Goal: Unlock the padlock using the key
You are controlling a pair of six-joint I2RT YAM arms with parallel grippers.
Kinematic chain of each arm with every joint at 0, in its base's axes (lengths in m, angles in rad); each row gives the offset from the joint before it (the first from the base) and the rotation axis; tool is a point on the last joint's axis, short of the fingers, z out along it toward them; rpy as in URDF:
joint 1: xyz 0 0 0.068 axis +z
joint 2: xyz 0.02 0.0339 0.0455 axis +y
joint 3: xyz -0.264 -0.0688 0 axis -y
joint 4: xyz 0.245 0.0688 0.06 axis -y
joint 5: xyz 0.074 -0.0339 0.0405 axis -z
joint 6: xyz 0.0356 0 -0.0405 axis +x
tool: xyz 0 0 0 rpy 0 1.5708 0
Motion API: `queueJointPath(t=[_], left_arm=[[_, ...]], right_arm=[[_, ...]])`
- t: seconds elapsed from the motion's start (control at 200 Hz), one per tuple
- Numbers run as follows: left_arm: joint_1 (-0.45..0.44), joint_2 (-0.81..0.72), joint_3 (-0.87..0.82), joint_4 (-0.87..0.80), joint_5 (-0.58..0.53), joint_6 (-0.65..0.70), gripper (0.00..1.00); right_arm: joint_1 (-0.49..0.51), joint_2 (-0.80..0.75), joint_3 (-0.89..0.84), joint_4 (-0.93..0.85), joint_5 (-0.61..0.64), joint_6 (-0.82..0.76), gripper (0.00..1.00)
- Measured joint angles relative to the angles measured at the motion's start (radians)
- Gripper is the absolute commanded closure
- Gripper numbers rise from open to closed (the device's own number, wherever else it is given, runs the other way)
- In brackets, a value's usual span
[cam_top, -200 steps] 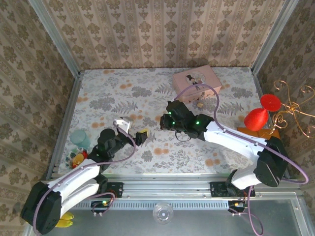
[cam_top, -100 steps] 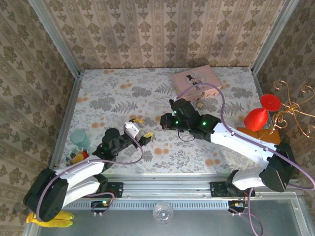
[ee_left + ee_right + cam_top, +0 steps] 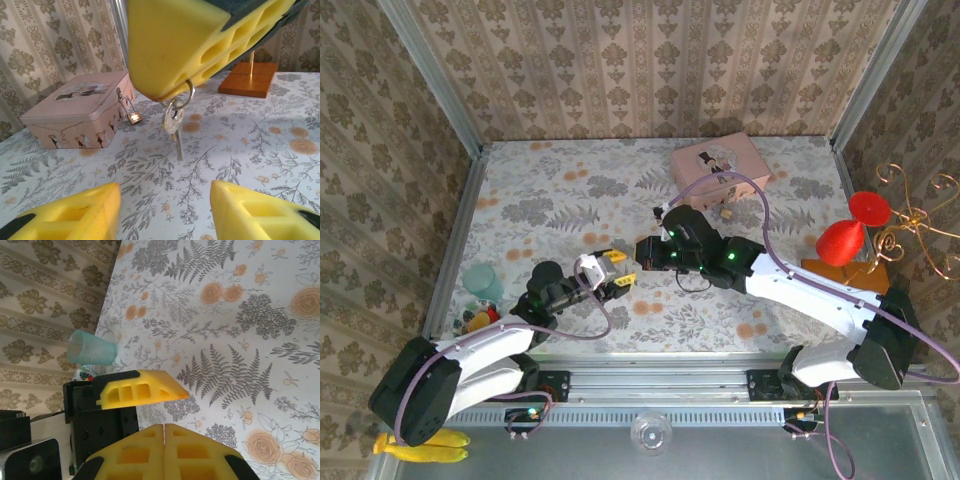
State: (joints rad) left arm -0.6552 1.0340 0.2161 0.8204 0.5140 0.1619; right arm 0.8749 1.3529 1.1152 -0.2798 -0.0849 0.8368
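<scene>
Yellow-padded left pincer (image 3: 165,196): jaws spread wide and holding nothing. Its two foam fingers (image 3: 70,212) sit in the lower corners of the left wrist view, with bare desk between them.
Right pincer (image 3: 172,70): closed. In the right wrist view its pads meet with no gap at the bottom centre. In the left wrist view it fills the top centre and pinches the ring of the key.
Key (image 3: 176,122): silvery, hanging blade-down from its ring under the right pincer, above and between the left pincer's spread fingers and touching neither.
Pincers together: in the top view they sit tip to tip just left of centre, close but apart.
Padlock (image 3: 133,116): small and brass-coloured, hanging by its thin shackle at the clasp on the front of the pink tin, centre-left of the left wrist view. In the top view the padlock (image 3: 727,212) is a speck just below the tin, upper right of centre, well apart from both pincers.
Pink tin (image 3: 75,107): lid down, standing on the desk.
Desk (image 3: 550,200): covered in a pale floral print.
Teal cup (image 3: 91,349): upper left of the right wrist view, on the desk by the wall.
Orange wooden base (image 3: 248,79): upper right of the left wrist view, behind the key.
</scene>
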Motion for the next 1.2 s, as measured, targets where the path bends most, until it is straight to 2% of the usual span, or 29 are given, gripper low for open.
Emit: queueJointPath(t=[0.685,0.995,1.06,1.2], left_arm=[[0.000,-0.047,0.000,0.000,0.064,-0.016,0.68],[0.014,-0.072,0.000,-0.005,0.083,-0.037,0.92],[0.017,-0.076,0.000,-0.007,0.080,-0.037,1.00],[0.017,-0.101,0.000,-0.037,0.048,-0.034,1.00]], right_arm=[[0.023,0.019,0.000,0.050,-0.011,0.004,1.00],[0.027,0.023,0.000,0.054,-0.010,0.004,1.00],[0.027,0.023,0.000,0.053,-0.008,0.004,1.00],[0.027,0.023,0.000,0.054,-0.001,0.004,0.99]])
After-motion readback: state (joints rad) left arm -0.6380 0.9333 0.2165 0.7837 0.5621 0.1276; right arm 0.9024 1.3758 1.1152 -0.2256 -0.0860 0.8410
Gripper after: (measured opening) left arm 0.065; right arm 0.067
